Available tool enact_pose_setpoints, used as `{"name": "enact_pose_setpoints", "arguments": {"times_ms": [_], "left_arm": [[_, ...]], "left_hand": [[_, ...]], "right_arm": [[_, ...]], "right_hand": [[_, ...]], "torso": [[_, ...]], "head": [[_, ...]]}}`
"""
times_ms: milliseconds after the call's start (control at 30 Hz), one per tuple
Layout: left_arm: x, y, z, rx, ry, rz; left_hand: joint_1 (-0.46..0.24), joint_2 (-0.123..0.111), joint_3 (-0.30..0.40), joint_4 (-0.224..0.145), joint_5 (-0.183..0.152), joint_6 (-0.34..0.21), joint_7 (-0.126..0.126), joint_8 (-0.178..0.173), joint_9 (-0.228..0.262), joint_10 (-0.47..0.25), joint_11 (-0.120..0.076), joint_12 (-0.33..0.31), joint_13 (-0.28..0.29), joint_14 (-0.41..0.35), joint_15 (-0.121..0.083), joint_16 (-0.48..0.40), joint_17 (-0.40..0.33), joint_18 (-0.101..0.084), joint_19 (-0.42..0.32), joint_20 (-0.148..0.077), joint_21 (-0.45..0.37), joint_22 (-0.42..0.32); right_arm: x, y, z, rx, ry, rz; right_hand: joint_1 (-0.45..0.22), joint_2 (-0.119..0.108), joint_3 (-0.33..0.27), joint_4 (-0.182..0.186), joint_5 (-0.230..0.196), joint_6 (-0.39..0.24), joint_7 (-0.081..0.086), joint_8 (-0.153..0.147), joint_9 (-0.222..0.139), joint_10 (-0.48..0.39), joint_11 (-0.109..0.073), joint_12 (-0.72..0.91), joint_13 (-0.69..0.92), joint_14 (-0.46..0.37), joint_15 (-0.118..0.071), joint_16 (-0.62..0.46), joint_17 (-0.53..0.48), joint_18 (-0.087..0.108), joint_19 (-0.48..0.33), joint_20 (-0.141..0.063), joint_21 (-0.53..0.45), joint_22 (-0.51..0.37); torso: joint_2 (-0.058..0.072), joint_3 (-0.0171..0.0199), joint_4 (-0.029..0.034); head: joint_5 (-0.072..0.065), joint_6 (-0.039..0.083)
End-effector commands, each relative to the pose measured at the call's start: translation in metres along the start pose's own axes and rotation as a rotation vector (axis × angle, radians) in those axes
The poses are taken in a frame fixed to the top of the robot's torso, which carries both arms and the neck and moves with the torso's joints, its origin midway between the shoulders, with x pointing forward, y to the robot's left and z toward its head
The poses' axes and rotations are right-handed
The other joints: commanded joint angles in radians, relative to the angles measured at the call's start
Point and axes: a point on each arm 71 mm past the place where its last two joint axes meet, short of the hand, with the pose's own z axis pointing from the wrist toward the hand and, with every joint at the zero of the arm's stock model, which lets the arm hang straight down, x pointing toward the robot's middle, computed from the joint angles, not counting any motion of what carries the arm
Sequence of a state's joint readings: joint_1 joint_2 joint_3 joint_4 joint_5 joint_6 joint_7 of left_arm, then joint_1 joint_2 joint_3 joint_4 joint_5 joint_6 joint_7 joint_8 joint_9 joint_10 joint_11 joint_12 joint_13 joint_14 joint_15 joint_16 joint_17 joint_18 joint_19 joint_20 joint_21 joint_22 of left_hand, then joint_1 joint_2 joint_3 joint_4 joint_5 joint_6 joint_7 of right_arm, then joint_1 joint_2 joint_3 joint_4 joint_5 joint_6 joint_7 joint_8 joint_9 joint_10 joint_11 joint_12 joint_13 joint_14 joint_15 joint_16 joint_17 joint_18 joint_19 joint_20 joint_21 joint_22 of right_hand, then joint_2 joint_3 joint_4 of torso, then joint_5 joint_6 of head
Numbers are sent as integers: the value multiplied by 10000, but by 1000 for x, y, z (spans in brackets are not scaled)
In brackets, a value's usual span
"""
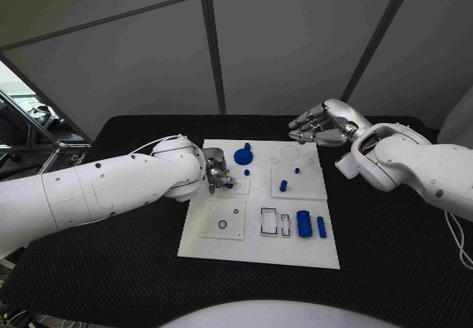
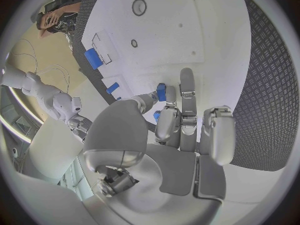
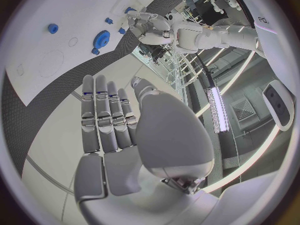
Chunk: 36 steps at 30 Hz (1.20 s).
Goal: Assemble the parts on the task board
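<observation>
Black textured cloth covers the table (image 1: pixel 118 273) in front of you, with grey panel walls behind it and the white task board (image 1: pixel 258 256) lying in the middle. Your left hand (image 1: pixel 218 176) reaches in over the board's left edge, and its thumb and a finger pinch a small blue part (image 2: pixel 161 91) just above the board's surface; the other fingers (image 2: pixel 215 135) curl loosely beside it. Your right hand (image 1: pixel 320 125) hovers off the board's far right corner, above the cloth, holding nothing, its fingers (image 3: pixel 100 120) straight, side by side and parted from the thumb. Moving outward across the board, you find a blue gear (image 1: pixel 243 158) near the far edge, just beyond the left hand, with a tiny blue piece close beside it. A short blue peg (image 1: pixel 283 185) stands upright on the raised square plate to the right. Nearer you, a fat blue cylinder (image 1: pixel 303 224) and a slimmer blue bar (image 1: pixel 321 227) lie side by side next to dark-outlined rectangular slots (image 1: pixel 269 220).
</observation>
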State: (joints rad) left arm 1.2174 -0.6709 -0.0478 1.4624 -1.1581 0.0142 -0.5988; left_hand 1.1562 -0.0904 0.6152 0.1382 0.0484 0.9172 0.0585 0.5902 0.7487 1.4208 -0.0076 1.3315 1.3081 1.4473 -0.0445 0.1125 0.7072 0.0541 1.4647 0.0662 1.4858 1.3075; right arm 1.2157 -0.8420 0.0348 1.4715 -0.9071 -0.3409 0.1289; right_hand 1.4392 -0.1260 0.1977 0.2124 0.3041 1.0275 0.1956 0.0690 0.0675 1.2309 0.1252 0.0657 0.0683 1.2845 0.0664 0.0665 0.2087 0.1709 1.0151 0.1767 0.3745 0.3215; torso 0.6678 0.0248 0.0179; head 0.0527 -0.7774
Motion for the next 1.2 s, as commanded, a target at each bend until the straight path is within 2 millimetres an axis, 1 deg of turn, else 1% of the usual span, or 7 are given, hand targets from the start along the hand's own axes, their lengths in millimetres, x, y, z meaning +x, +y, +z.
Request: {"name": "enact_pose_setpoints", "arguments": {"times_ms": [33,233,367,600,733,967,1200], "left_arm": [[5,1,2,-185,472,185],[5,0,3,-222,506,201],[6,-1,4,-262,514,210],[6,-3,5,-271,486,195],[6,-3,6,-283,463,180],[4,-2,6,-319,380,122],[4,0,6,-345,349,98]], "left_hand": [[-184,5,-29,71,-16,168,-64,59,38,53,-28,19,38,89,-16,-62,15,-273,558,-88,39,1547],[-529,-114,-407,231,-17,250,-94,149,137,80,-50,59,78,97,-29,-76,38,-279,570,-99,58,1579],[-712,-38,-653,362,-17,290,-109,194,199,85,-60,66,85,101,-36,-86,53,-281,572,-105,61,1589],[-887,-16,-1037,485,-19,315,-120,242,282,92,-67,80,102,106,-42,-102,75,-285,581,-112,74,1612],[-978,-15,-1275,561,-19,319,-121,257,322,96,-69,86,110,108,-43,-112,87,-286,582,-113,74,1617],[-1212,25,-1822,825,-17,337,-115,273,395,100,-64,95,123,116,-41,-132,115,-289,589,-113,81,1637],[-1407,-69,-2481,1096,-17,354,-117,277,458,114,-65,115,146,125,-40,-154,141,-294,600,-111,95,1664]], "right_arm": [[0,2,1,-114,45,-12],[0,2,1,-115,56,-9],[0,2,1,-166,75,-144],[1,3,1,-243,126,-338],[1,3,1,-254,135,-363],[1,3,2,-255,140,-379],[1,3,1,-249,140,-384]], "right_hand": [[-79,-7,-31,9,36,-88,-12,-7,-2,-59,-7,1,-10,30,62,-31,-15,106,65,20,-48,-16],[-79,-7,-31,9,36,-88,-12,-7,-2,-59,-7,1,-10,30,62,-31,-15,106,65,20,-48,-16],[-113,-10,-47,22,39,-90,-12,-6,-2,-64,-5,0,-12,29,65,-32,-26,106,73,24,-66,-30],[-135,-18,-61,24,55,-97,-11,-7,-2,-83,-1,-6,-17,12,72,-39,-41,105,74,30,-90,-47],[-137,-19,-63,24,57,-98,-10,-7,-3,-85,-1,-6,-17,9,73,-40,-43,105,74,30,-93,-49],[-151,-20,-70,27,61,-100,-9,-7,-3,-93,2,-7,-18,-1,77,-43,-52,104,73,34,-108,-59],[-172,-22,-82,32,62,-103,-6,-7,-2,-99,5,-7,-19,-11,82,-44,-62,103,73,38,-126,-72]], "torso": [[0,-1,8],[4,-1,5],[-6,0,2],[-2,-3,9],[-8,1,3],[0,-3,3],[-3,-10,6]], "head": [[-10,-6],[-11,-19],[-14,-26],[-13,-12],[-15,1],[-33,33],[-43,45]]}}
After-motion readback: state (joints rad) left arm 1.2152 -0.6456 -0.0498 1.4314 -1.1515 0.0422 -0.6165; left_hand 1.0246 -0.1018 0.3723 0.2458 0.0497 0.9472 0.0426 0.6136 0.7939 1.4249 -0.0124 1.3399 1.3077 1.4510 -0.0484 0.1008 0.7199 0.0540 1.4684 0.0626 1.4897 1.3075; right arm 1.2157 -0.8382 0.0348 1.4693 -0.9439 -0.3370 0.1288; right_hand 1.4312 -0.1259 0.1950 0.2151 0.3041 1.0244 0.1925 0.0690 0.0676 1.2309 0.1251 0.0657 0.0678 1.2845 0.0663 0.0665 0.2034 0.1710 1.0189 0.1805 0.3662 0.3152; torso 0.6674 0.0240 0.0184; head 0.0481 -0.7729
